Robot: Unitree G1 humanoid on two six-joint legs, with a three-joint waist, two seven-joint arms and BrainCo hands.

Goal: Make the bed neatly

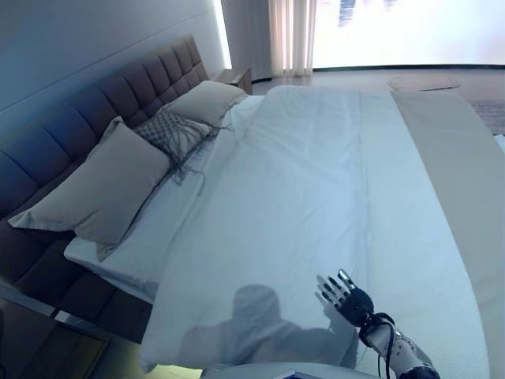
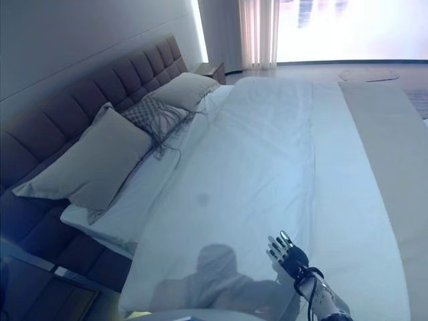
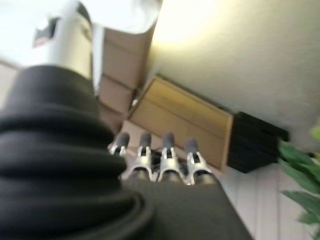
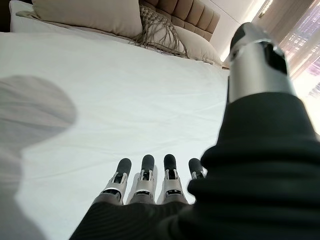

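Observation:
A white duvet (image 1: 316,197) lies spread over the bed, with a few soft creases. Two beige pillows (image 1: 99,189) (image 1: 207,101) and a grey fringed cushion (image 1: 172,133) lean at the brown padded headboard (image 1: 102,106). A beige runner (image 1: 458,174) lies across the foot of the bed. My right hand (image 1: 347,298) hovers over the near edge of the duvet, fingers straight and holding nothing; its own wrist view shows the hand (image 4: 150,182) over the white cloth. My left hand (image 3: 160,160) shows only in its wrist view, fingers straight, empty, off the bed.
A wooden nightstand (image 1: 237,77) stands past the far pillow. Curtains (image 1: 272,35) and a bright window lie behind the bed. A round rug (image 1: 422,81) lies on the floor beyond it. The left wrist view shows a wooden panel (image 3: 185,120) and a green plant (image 3: 305,175).

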